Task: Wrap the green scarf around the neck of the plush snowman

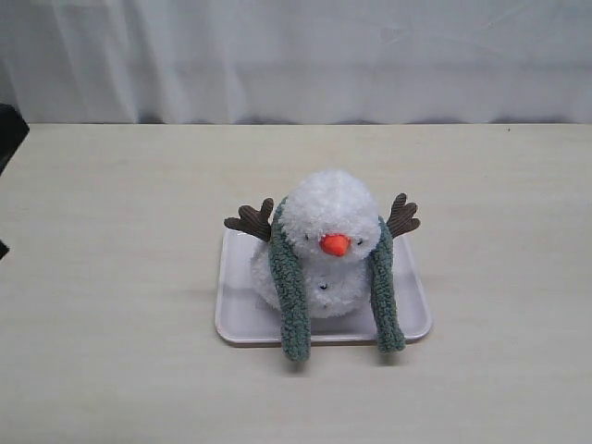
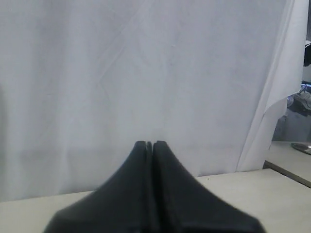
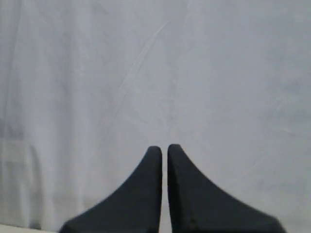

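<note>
You are looking at a task that appears close to done: the plush snowman [image 1: 330, 213] is sitting on its pale tray [image 1: 236, 319] in the middle of the surface [image 1: 111, 277], and the green scarf [image 1: 289, 287] is lying draped over it, one strand running down at 8 o'clock of the orange nose [image 1: 335, 244] and the other at 4 o'clock, both ends trailing toward 6 o'clock past the tray's front edge. What is probably remaining is crossing or tucking those loose ends, since neither is lapping over the other. The left tool [image 2: 149, 143] and the right tool [image 3: 164, 148] are both standing closed and gripping nothing, each pointing at the white curtain [image 2: 146, 73] well apart from the toy. The snowman's neck is hiding behind the forward-leaning head, so you cannot tell how the scarf is sitting at the back. A dark shape [image 1: 9, 139] is being cut off at 9 o'clock.
</note>
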Robot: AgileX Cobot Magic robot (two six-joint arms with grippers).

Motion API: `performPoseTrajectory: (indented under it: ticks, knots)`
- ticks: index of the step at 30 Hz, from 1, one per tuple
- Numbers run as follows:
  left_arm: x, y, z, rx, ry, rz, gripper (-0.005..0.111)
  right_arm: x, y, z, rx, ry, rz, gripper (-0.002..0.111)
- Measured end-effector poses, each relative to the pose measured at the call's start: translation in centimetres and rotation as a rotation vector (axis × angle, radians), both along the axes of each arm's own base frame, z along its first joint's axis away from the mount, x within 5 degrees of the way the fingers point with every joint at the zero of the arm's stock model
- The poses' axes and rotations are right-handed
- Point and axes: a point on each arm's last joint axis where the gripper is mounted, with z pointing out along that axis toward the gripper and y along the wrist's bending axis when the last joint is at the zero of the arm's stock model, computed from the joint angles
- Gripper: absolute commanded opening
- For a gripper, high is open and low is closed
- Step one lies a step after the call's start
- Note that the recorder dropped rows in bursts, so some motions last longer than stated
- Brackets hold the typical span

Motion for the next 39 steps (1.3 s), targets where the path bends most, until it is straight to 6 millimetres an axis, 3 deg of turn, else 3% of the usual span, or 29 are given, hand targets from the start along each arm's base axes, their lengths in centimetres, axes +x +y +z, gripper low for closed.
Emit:
performPoseTrajectory:
  ticks: [7, 14, 39]
  knots:
    - [-3.6, 1.8, 1.9, -0.027, -0.084, 0.035, 0.0, -3.4, -0.9, -1.3, 0.043, -0.178, -0.074, 0.004]
    - [-5.7, 2.8, 2.2, -0.031, -0.102, 0.06, 0.0, -3.6, -1.0, -1.4, 0.053, -0.196, -0.089, 0.004]
    - [-5.8, 2.9, 2.2, -0.032, -0.094, 0.063, 0.0, -3.7, -1.3, -1.2, 0.069, -0.22, -0.117, 0.004]
